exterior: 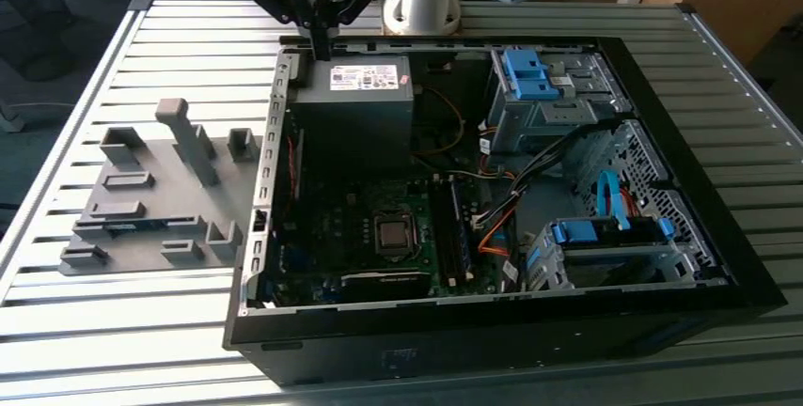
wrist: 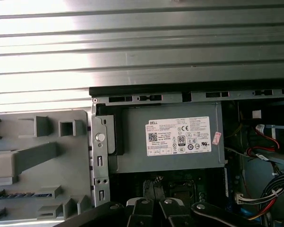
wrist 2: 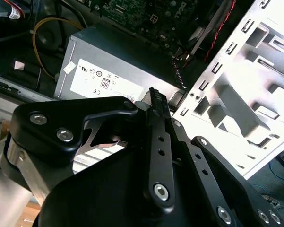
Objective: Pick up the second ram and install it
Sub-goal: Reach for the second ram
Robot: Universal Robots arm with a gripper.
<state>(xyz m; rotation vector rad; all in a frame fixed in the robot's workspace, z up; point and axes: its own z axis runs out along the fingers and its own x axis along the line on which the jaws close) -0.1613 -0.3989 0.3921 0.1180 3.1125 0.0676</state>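
1. An open computer case (exterior: 502,331) is seen lying on its side on a slatted metal table (exterior: 126,350). In it are held a grey power supply (exterior: 352,110), a green motherboard (exterior: 338,227) with a processor socket (exterior: 395,233), loose cables, and two blue drive carriers (exterior: 527,72) (exterior: 608,232).
2. Just beside the case, at the exterior view's left, a grey slotted holder (exterior: 150,201) is laid on the table. The second ram (exterior: 132,225) is seated flat in one of its slots, near the edge closest to the exterior camera; in the first wrist view its row of dark chips (wrist: 26,194) can be made out.
3. The gripper (exterior: 322,49) is held above the far edge of the case, over the power supply and well apart from the second ram. Its jaws are pressed together with nothing between them, as is shown in both wrist views (wrist 2: 154,94) (wrist: 154,185).
4. Open room is left over the holder and the table around it. The case interior is crowded by cables and the drive cage.
5. A white label (wrist: 179,136) with small print and marks is carried on the power supply.
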